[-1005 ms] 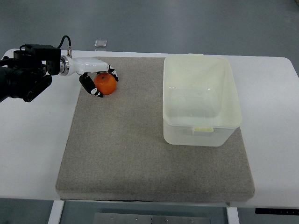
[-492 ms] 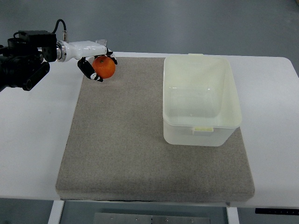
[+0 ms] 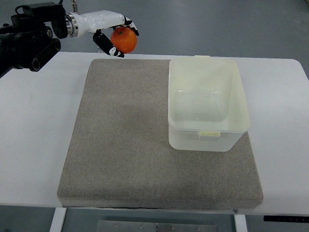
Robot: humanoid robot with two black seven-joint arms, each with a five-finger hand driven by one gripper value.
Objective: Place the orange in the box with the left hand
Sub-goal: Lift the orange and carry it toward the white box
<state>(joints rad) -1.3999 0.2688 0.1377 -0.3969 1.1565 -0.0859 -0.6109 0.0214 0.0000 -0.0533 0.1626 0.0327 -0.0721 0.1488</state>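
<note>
My left hand [image 3: 117, 36] reaches in from the upper left, its white, black-tipped fingers shut on the orange [image 3: 124, 40]. The fruit hangs in the air above the table's far edge, past the grey mat [image 3: 145, 159]. The box [image 3: 207, 126], a translucent pale-yellow plastic tub, stands open and empty on the mat's right side, to the right of the orange and nearer to me. The right arm is out of view.
The mat lies on a white table [image 3: 34, 125]. My left arm's black forearm housing [image 3: 26, 41] fills the upper left corner. Grey floor shows beyond the table's far edge.
The left hand has lifted the orange off the mat and carried it up and to the right, from the mat's far left corner to above the table's far edge.
</note>
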